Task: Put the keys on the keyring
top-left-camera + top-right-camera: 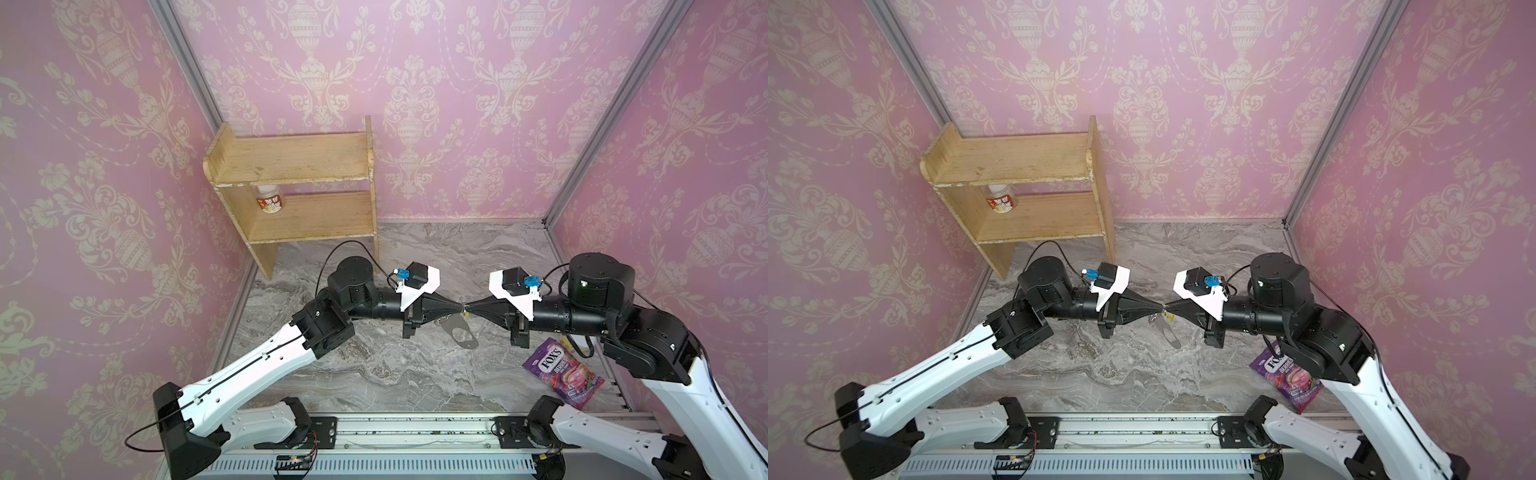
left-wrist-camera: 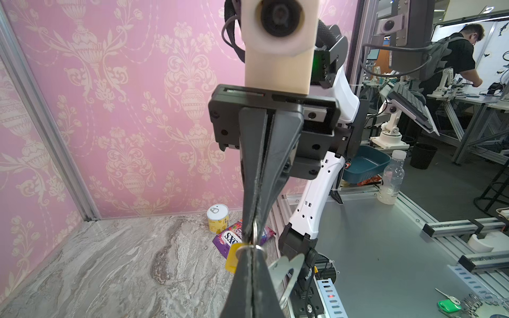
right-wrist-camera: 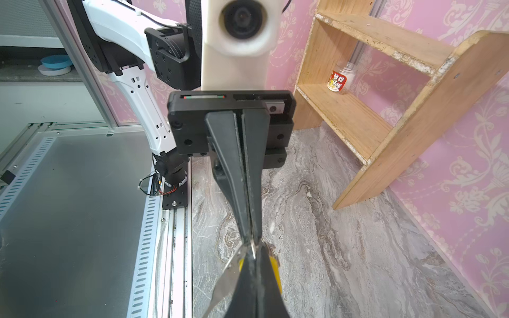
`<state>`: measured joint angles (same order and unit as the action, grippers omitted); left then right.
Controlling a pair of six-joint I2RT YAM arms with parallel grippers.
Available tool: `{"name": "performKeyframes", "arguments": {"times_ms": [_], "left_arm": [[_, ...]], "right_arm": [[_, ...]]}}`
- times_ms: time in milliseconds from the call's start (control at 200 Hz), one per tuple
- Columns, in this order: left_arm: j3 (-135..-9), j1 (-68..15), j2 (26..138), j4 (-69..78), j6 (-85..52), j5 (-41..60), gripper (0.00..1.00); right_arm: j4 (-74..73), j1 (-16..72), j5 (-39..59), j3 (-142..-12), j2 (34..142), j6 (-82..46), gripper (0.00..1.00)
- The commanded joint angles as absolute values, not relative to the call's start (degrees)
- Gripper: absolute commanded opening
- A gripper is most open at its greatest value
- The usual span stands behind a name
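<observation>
Left wrist, lower centre: found left gripper [image 2: 249,249] clamping keyring [image 2: 281,265], right gripper [image 2: 252,234] clamping yellow-tagged key [image 2: 231,258], tip-to-tip for threading.

A purple candy bag [image 1: 562,371] lying on the marble tabletop read "FOX'S" in large white letters, with "BERRIES" in smaller white print beneath; the left wrist view caught part of the same wording upside down [image 2: 234,236]. A jar [image 3: 340,78] on the wooden shelf [image 1: 316,216] carried a red label with white Chinese characters, too small to read with certainty.
</observation>
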<state>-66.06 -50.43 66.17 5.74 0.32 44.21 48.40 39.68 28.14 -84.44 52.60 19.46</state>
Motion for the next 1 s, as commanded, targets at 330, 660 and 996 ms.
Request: {"name": "performKeyframes", "arguments": {"times_ms": [330, 660, 996], "left_arm": [[-63.8, -47.1, 63.3, 16.4, -5.2, 41.0, 0.0], [-62.1, -46.6, 62.6, 23.0, -8.2, 40.9, 0.0], [-60.2, -46.5, 62.6, 32.3, -11.3, 39.9, 0.0]], "right_arm": [[48.5, 39.6, 23.3, -78.5, 46.0, 15.6, 0.0], [42.5, 39.6, 22.1, -72.0, 42.8, 10.6, 0.0], [34.3, 39.6, 25.1, -63.4, 41.9, 5.8, 0.0]]}}
